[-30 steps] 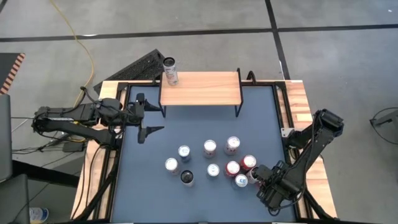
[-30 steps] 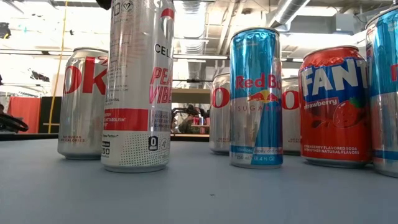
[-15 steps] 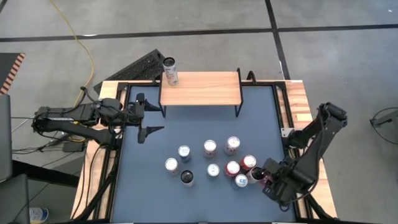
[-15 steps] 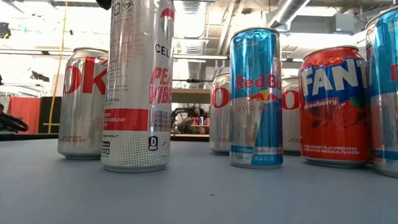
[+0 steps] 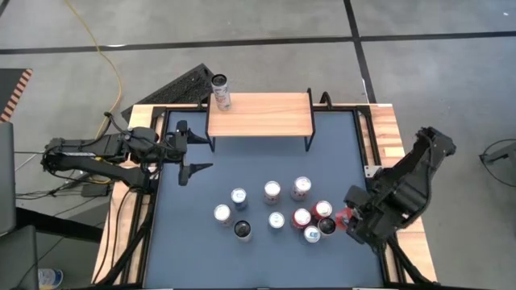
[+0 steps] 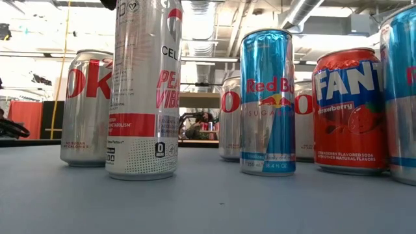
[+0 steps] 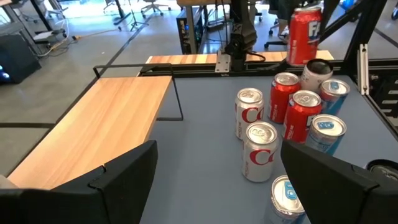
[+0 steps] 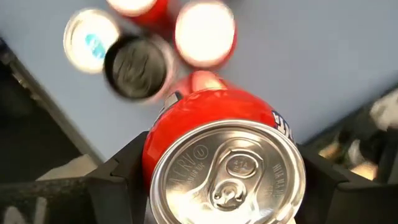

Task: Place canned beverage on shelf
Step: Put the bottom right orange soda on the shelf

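The shelf [image 5: 260, 114], a light-wood top on thin black legs, stands at the table's far side; it also shows in the left wrist view [image 7: 99, 124]. A tall silver can [image 5: 221, 91] stands on its far left corner. Several cans [image 5: 274, 205] stand upright on the blue-grey table top. My right gripper [image 5: 348, 217], at the right end of that group, is shut on a red can [image 8: 227, 168], which also shows in the left wrist view [image 7: 305, 34]. My left gripper [image 5: 192, 149] is open and empty near the shelf's left end. My right gripper pinches the red can's round wall [image 8: 155, 149] between its two fingers [image 8: 118, 171], one on each side, just below the silver top. The fingers come from above, along the can. The can stands upright in the hold, lifted clear above the other cans.
Right under the held can stand a dark-topped can [image 5: 326, 226], a blue-topped can [image 5: 313, 234] and two red cans [image 5: 322, 209]. The wooden table rim [image 5: 387, 145] runs along both sides. The shelf top right of the silver can is bare.
My right gripper has taken the red can from the group's right end and gone up and toward the table's right and far edges. The can is lifted clear. The dark-topped can that the gripper hid now shows.
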`<state>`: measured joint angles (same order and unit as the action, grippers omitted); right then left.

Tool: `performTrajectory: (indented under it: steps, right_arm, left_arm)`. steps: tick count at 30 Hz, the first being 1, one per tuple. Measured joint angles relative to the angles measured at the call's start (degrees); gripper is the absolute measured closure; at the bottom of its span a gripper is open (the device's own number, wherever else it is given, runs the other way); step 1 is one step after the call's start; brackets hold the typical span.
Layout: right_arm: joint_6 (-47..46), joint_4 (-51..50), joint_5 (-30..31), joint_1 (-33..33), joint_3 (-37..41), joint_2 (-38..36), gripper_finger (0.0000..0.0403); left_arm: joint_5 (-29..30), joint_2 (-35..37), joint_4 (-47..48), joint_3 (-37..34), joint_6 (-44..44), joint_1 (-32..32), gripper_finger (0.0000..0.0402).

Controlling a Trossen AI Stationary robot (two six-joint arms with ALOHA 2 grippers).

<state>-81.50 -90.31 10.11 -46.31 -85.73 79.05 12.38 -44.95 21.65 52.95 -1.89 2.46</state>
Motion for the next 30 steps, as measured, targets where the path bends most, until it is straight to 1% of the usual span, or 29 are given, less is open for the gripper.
performTrajectory:
  steps: [5, 8, 11, 14, 19, 24, 30]
  right_arm:
    - [8.7, 0.3, 1.2, 5.0, 0.0, -0.3, 0.0133]
    - [13.0, 0.3, 2.7, 9.3, 0.0, -1.3, 0.0133]
    - [18.6, 0.3, 6.8, 13.4, 0.0, -1.4, 0.0133]
    - [26.6, 0.3, 11.3, 18.4, 0.0, -1.7, 0.0133]
    - [43.3, 2.4, 15.3, 29.1, 0.0, -1.2, 0.0133]
    - [59.8, 9.4, 14.8, 40.0, -0.7, -1.1, 0.0133]
    - [78.1, 17.6, 9.7, 49.0, -7.2, 0.3, 0.0133]
  left_arm:
    - [0.0, 0.0, -0.1, 0.0, -0.4, 0.0, 0.0069]
    - [0.0, 0.0, -0.1, 0.0, -0.5, 0.0, 0.0069]
    - [0.0, 0.0, -0.1, 0.0, -0.5, 0.0, 0.0069]
    - [0.0, 0.0, -0.2, 0.0, -0.7, 0.0, 0.0069]
    - [0.0, 0.0, -0.2, 0.0, -0.9, 0.0, 0.0069]
    - [0.0, 0.0, -0.2, 0.0, -0.6, 0.0, 0.0069]
    - [0.0, 0.0, -0.4, 0.0, -0.5, 0.0, 0.0069]
